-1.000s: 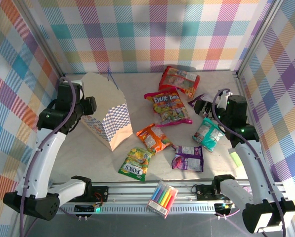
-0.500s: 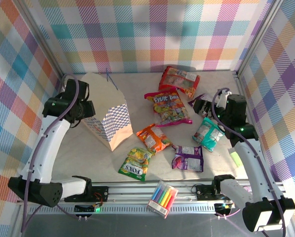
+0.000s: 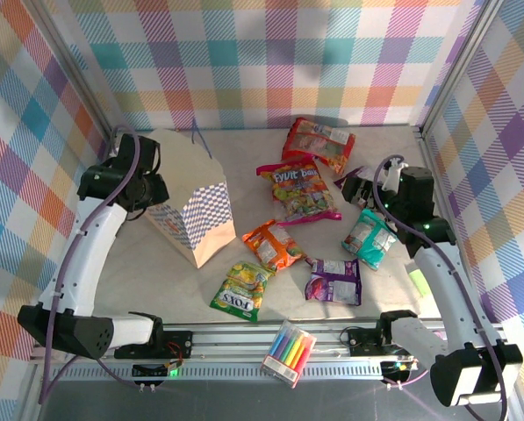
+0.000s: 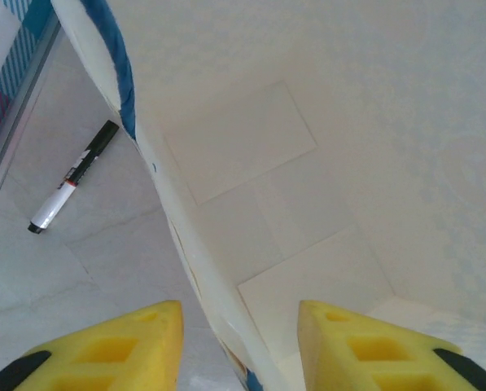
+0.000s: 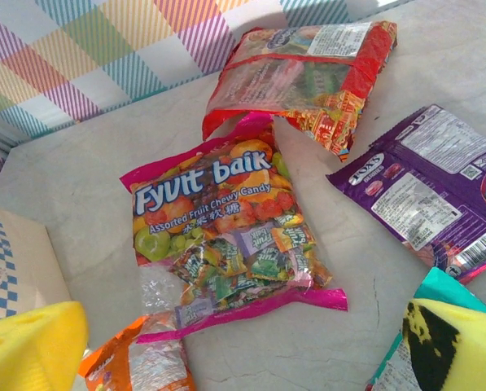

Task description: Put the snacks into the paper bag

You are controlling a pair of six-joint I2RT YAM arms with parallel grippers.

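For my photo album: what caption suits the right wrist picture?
Open right gripper faces the pink-edged candy packet, red packet and purple packet lying beyond.

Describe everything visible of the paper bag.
The paper bag is tan kraft with a blue-and-white checked band and a blue cord handle at its far end. It seems to stand upright on the table, left of the snacks, mouth toward the left gripper, whose open yellow fingers straddle one wall at the rim. Its inside looks pale and smooth.
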